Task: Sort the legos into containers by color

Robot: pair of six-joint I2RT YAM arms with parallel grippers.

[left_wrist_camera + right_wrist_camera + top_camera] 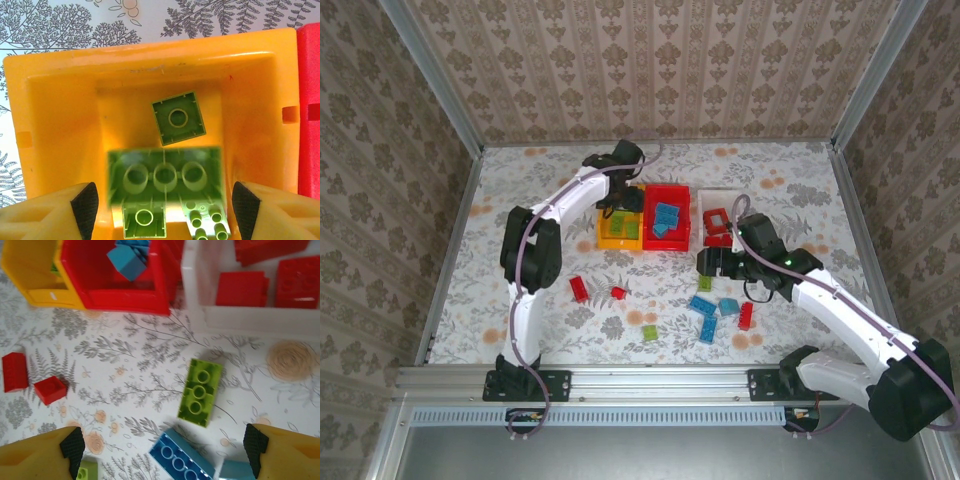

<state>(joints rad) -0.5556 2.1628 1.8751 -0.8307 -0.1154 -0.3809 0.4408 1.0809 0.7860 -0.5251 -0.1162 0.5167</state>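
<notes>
1. You see the orange bin (60, 100) holding nothing but green bricks. A square brick (178, 118) lies underside up and slightly turned. Two small ones sit by the near wall.
2. A longer green brick (165, 176) is also in that bin, underside up and blurred. You cannot tell whether it rests on the floor of the bin.
3. The red bin (120, 300) stands just right of the orange one and holds blue bricks (129, 262).
4. The white bin (240, 320) stands right of the red one, close beside it, with red bricks (242, 288) inside.
5. Your left tool (165, 206) hangs over the orange bin with its jaws spread wide. The blurred brick sits between the pads with a gap on each side, so nothing is gripped.
6. Your right tool (164, 450) hangs over the tabletop (520, 200) in front of the bins, jaws wide apart and empty.
7. Unsorted pieces lie loose on the tabletop. A long lime brick (200, 391) lies underside up, with a long blue brick (175, 457) near it under the right tool.
8. Two red pieces (14, 371) lie near each other further left, in front of the orange bin.
9. A red brick (746, 315) lies right of the blue ones, and a small green piece (649, 331) lies apart to their left.
</notes>
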